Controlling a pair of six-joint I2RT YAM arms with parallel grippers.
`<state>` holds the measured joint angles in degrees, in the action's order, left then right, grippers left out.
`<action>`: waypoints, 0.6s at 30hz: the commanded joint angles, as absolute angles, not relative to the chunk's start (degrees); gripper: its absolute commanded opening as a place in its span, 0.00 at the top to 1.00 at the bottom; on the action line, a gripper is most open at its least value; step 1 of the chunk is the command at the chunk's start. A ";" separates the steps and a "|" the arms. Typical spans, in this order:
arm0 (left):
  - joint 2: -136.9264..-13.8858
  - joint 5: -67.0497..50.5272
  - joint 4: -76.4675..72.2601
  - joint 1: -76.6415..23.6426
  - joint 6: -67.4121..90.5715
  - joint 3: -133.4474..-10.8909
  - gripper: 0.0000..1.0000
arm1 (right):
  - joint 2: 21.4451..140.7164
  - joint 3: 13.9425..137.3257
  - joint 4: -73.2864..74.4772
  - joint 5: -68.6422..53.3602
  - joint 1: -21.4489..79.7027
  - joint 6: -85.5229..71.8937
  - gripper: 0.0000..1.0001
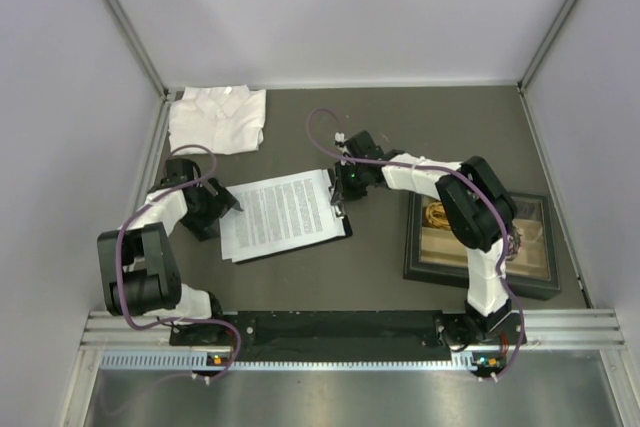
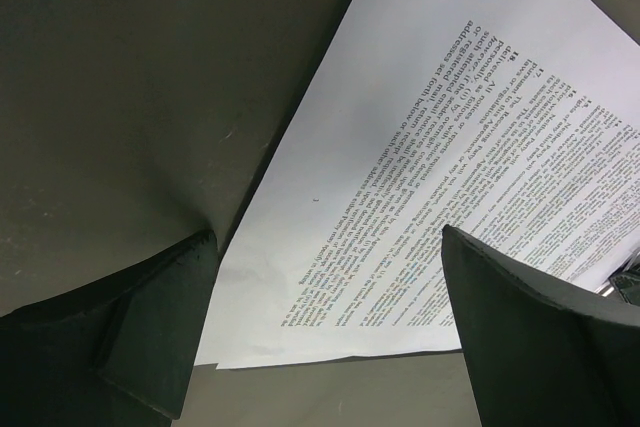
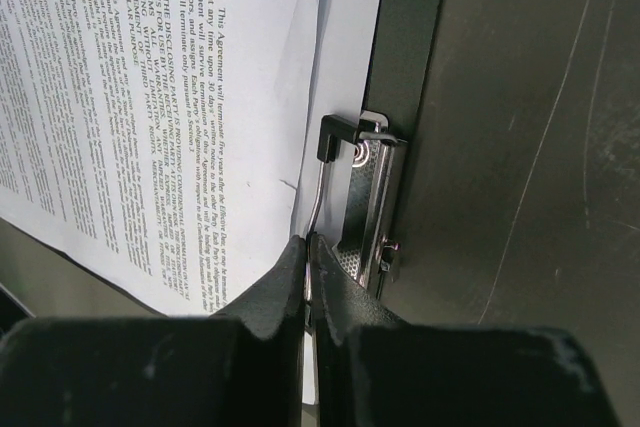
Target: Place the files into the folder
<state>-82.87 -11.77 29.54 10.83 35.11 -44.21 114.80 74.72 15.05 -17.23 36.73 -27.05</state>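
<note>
**Loose sheets lying on the folder, right arm working at the clip**

The files (image 1: 285,209) are light, floppy and slick, fanned slightly askew on the stiff black folder (image 3: 410,67) mid-table (image 1: 440,137); I'd nudge them by the edges rather than pinch. The right end effector (image 3: 308,247) reaches in low, fingers pressed together on what looks like the wire lever of the clip (image 3: 365,207). The left end effector (image 2: 325,237) hangs tilted over the sheets' far corner, fingers spread wide, gripping nothing. I can't tell whether any paper is under the clip.
</note>
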 commanded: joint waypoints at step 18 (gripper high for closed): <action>-82.09 -14.85 27.51 10.63 34.01 -42.89 0.03 | 110.13 80.33 32.52 -3.70 38.23 -21.62 0.45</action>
<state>-82.85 -13.54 29.19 10.79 34.74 -44.01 111.37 77.08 28.80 -9.17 37.65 -24.23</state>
